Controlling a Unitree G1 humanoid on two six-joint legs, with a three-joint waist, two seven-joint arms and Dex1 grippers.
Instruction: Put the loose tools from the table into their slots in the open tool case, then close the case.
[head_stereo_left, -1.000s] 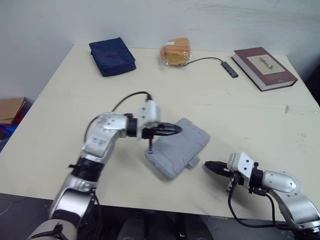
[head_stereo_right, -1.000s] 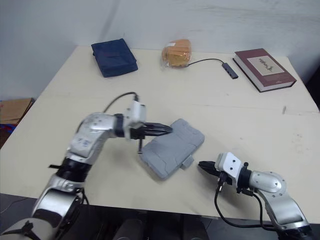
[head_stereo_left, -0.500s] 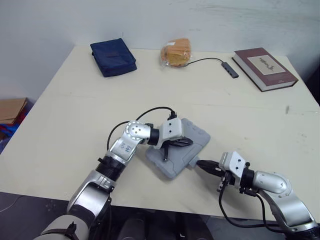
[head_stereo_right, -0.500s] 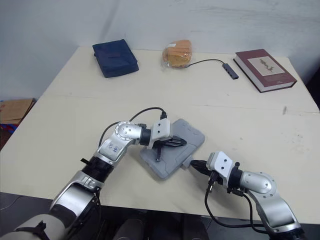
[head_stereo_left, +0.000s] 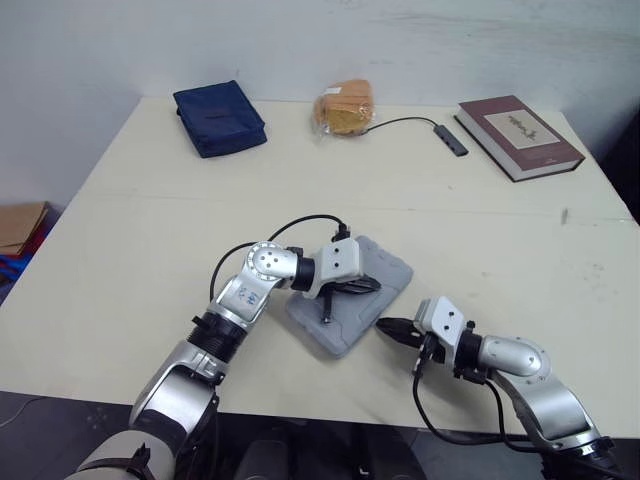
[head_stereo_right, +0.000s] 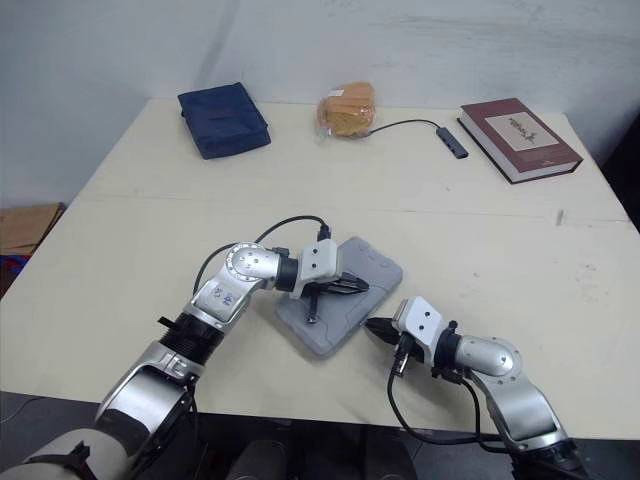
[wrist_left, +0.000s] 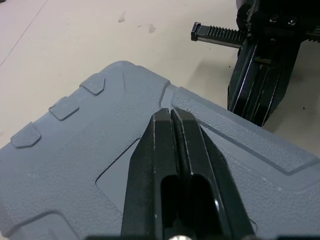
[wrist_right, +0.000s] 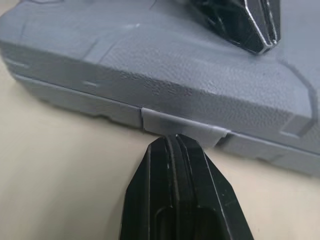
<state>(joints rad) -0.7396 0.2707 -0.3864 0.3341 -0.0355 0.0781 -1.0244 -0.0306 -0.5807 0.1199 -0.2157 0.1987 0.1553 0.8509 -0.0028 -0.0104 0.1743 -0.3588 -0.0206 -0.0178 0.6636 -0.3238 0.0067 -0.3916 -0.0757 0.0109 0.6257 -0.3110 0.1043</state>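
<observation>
head view first: the grey tool case (head_stereo_left: 352, 300) lies with its lid shut on the table (head_stereo_left: 480, 230), near the front edge and between the two arms, so by my read the loading is done and we're in the closing step, securing the lid; the left gripper (head_stereo_left: 366, 287) rests on top of the lid, its two black fingers pressed together with nothing between them, apparently pinning the case in place; the right gripper (head_stereo_left: 386, 327) comes in low from the robot's right, fingers likewise pressed together and empty, tip just at the case's side edge; over to the left wrist view: the joined fingers sit flat on the lid's pebbled grey surface, beside a shallow recessed panel and a few small raised tabs, and the right gripper stands just past the lid's rim; the plastic looks hard, matte and stiff; right wrist view now: the latch (wrist_right: 181, 131), a paler grey tab, sits across the seam in the middle of the side wall, no gap showing along that seam, and the right gripper's tip is right at it, touching or very nearly, i can't tell which; whether the latch has snapped home i can't tell either; the next move, as i judge it, calls for a short firm push on that tab while the left arm bears down on the lid, or the light case may skid across the table
</observation>
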